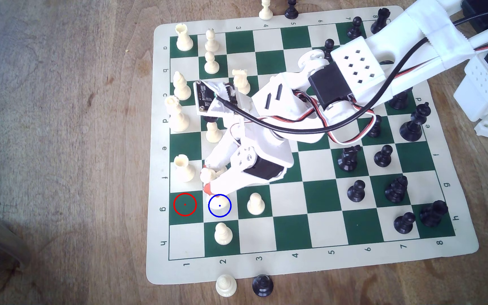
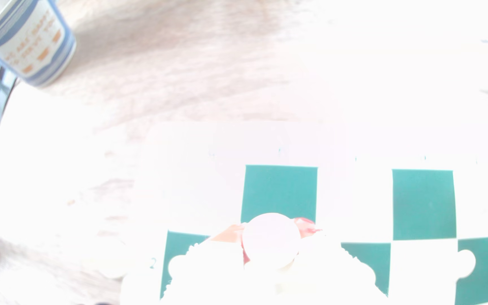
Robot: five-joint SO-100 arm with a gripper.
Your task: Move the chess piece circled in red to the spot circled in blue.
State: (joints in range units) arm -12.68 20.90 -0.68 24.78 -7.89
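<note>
held between the orange-tipped fingers (image 2: 306, 227) of the gripper (image 1: 209, 181), the chess piece (image 1: 208, 175) hangs clamped and roughly upright, its base just short of the spot (image 1: 219, 206) ringed in blue; beyond, the green square ringed in red (image 1: 185, 204).

Exterior view: we get even daylight, sharp focus, soft shadows under the pieces, a dim band at lower left on the wooden table (image 1: 61, 146). Wrist view: heavily overexposed, the chessboard (image 2: 279, 190) mostly blown to white, only green squares survive. Soft blur throughout, fisheye bending at the edges; the striped cup (image 2: 28, 41) upper left stays readable.
</note>
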